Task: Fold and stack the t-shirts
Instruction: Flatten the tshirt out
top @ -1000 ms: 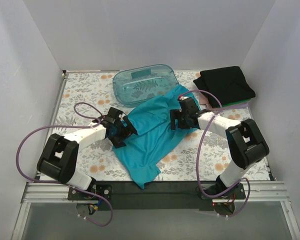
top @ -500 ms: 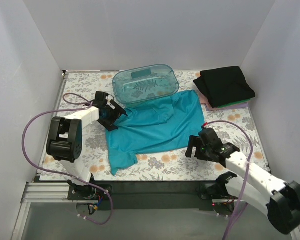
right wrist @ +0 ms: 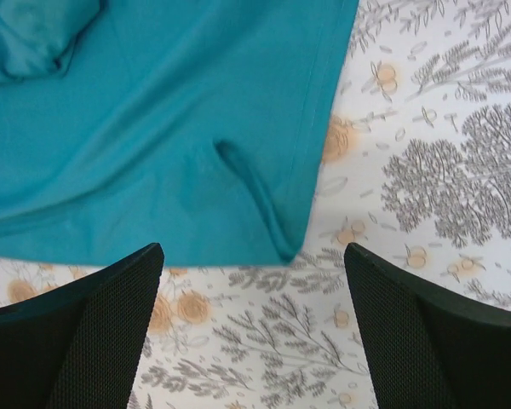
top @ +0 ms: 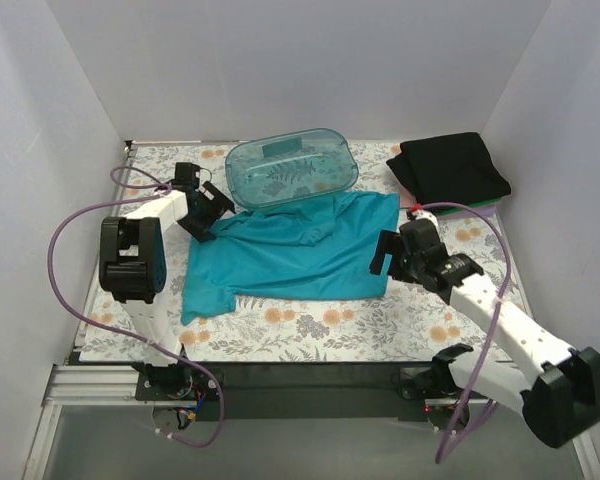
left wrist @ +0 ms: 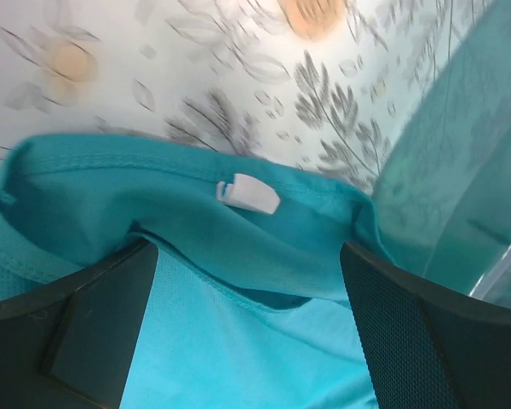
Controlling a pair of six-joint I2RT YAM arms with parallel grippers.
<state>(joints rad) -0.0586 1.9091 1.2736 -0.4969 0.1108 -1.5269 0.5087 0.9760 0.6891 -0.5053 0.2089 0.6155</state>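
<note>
Flowered worktop (top: pixel 310 325) from above: we see the teal-blue t-shirt (top: pixel 300 255) spread crosswise, its long axis running left to right. The collar end is by the left hand (top: pixel 212 212) and the hem end by the right hand (top: pixel 380 255). The folded t-shirts (top: pixel 455 170) are stacked in the far right corner. Over to the left wrist: that hand gapes wide and empty, with the collar and its white label (left wrist: pixel 249 192) lying between the jaws. Right wrist: also spread, holding nothing, the hem corner just ahead.
</note>
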